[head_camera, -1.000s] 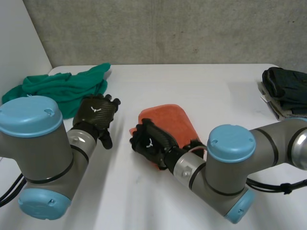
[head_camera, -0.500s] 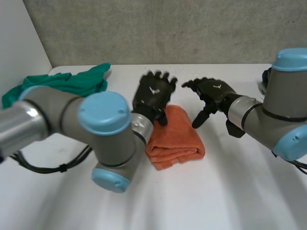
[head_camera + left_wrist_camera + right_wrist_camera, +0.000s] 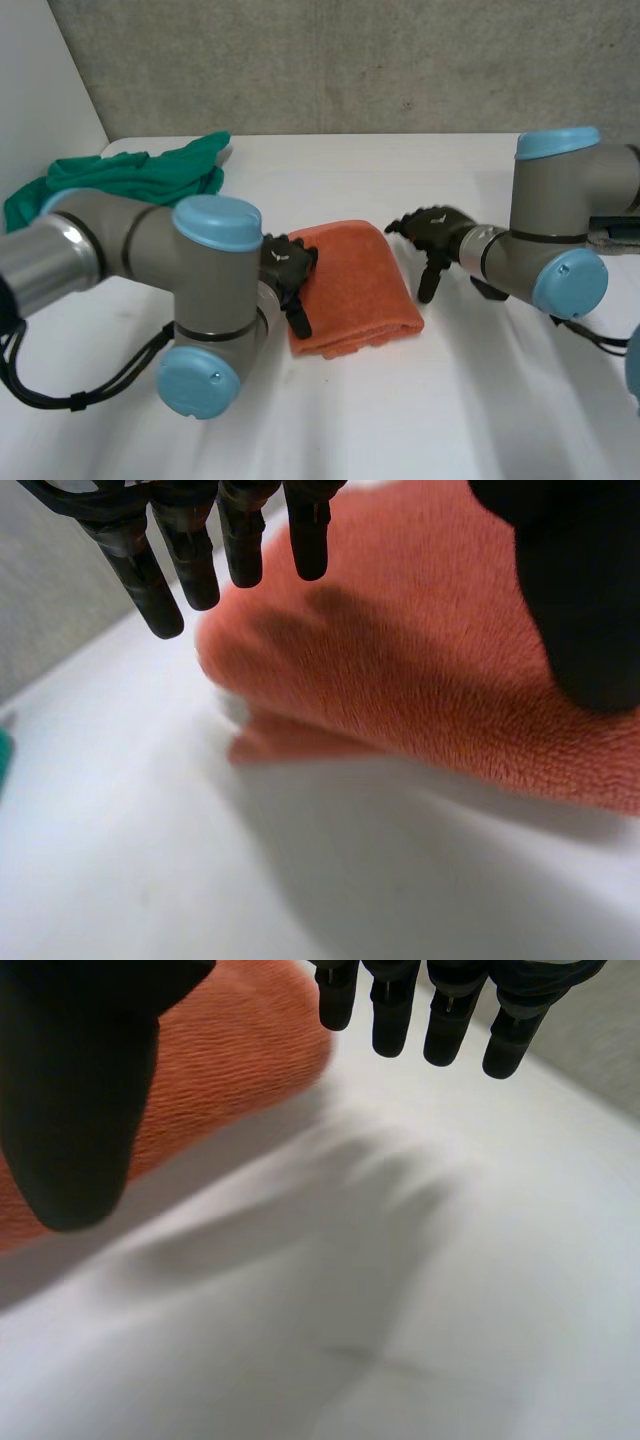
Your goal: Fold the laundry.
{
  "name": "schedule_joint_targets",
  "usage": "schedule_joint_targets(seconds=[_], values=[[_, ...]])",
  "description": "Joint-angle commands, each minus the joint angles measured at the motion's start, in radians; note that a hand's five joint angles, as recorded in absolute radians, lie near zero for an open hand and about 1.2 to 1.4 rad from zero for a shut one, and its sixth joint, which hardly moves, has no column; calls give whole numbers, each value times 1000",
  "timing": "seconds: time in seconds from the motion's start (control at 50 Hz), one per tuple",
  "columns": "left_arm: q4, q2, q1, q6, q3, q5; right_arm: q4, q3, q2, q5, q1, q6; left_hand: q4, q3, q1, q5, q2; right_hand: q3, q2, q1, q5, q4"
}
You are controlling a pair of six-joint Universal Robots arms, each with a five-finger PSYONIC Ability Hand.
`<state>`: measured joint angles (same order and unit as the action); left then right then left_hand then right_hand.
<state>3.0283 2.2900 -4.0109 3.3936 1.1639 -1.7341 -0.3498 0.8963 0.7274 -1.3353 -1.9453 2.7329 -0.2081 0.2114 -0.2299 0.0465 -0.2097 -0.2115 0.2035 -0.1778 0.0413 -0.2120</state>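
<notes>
A folded orange towel (image 3: 355, 288) lies in the middle of the white table (image 3: 420, 420). My left hand (image 3: 285, 270) hovers at its left edge, open, fingers straight and holding nothing. In the left wrist view those fingers (image 3: 240, 545) hang just above the orange towel (image 3: 430, 680), thumb over the cloth. My right hand (image 3: 432, 235) is open just off the towel's right side, apart from it. In the right wrist view its fingers (image 3: 450, 1010) hang over bare table beside the towel's (image 3: 225, 1060) edge.
A crumpled green cloth (image 3: 130, 178) lies at the table's back left. A dark folded garment (image 3: 612, 222), mostly hidden by my right arm, sits at the far right edge. A grey wall stands behind the table.
My left hand dropped from the towel's far edge to its left side. The right hand moved off the towel, to its right side. The towel sits slightly shifted and flatter.
</notes>
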Motion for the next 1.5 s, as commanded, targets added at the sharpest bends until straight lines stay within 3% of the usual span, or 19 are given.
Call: schedule_joint_targets(seconds=[0.02, 0.14, 0.26, 0.32, 0.4, 0.7, 0.82, 0.86, 0.88, 1.08, 1.18, 1.32, 1.5], values=[[36, -153, -22, 1, 17, 57, 156, 117, 147, -62, -43, -47, 34, -37, 55, -47, 35, 37, -29, 3, -41, 38], [63, -250, -83, -11, 36, 221, 350, 409, 314, -56, -86, -160, 34, -37, 55, -47, 35, 37, -29, 3, -41, 38], [55, -319, -123, -89, 66, 505, 572, 708, 428, -38, -159, -176, 24, -27, 46, -37, 26, 37, -29, 3, -41, 38], [53, -336, -137, -124, 85, 614, 640, 789, 437, -24, -184, -174, 18, -21, 40, -31, 20, 27, -19, -7, -31, 27], [58, -354, -139, -135, 112, 685, 727, 869, 428, -18, -201, -171, 15, -18, 37, -28, 17, 21, -13, -13, -25, 21], [63, -354, -128, -138, 118, 688, 969, 813, 204, -19, -201, -191, 18, -21, 40, -31, 20, -96, 104, -130, 92, -96], [63, -353, -128, -138, 120, 688, 973, 761, 181, -13, -198, -187, 18, -21, 40, -31, 20, -568, 576, -602, 564, -568], [63, -353, -128, -138, 118, 689, 973, 744, 173, -12, -198, -180, 18, -21, 40, -31, 20, -876, 884, -909, 871, -875], [63, -353, -128, -138, 118, 689, 973, 730, 168, -10, -198, -176, 18, -21, 40, -31, 20, -1182, 1190, -1215, 1177, -1181], [73, -363, -126, -140, 76, 686, 956, 555, 199, -21, -158, -121, 12, -16, 34, -25, 14, -1185, 1193, -1218, 1180, -1184], [80, -402, -128, -152, 40, 685, 910, 374, 277, -19, -48, -6, 12, -16, 34, -25, 14, -1185, 1193, -1218, 1180, -1184], [156, -455, -131, -244, 26, 637, 861, 153, 270, -2, 147, 105, 12, -16, 34, -25, 14, -1185, 1193, -1218, 1180, -1184], [196, -448, -128, -286, 60, 627, 871, -40, 114, 152, 474, 133, 9, -13, 31, -22, 11, -1185, 1193, -1218, 1180, -1184]])
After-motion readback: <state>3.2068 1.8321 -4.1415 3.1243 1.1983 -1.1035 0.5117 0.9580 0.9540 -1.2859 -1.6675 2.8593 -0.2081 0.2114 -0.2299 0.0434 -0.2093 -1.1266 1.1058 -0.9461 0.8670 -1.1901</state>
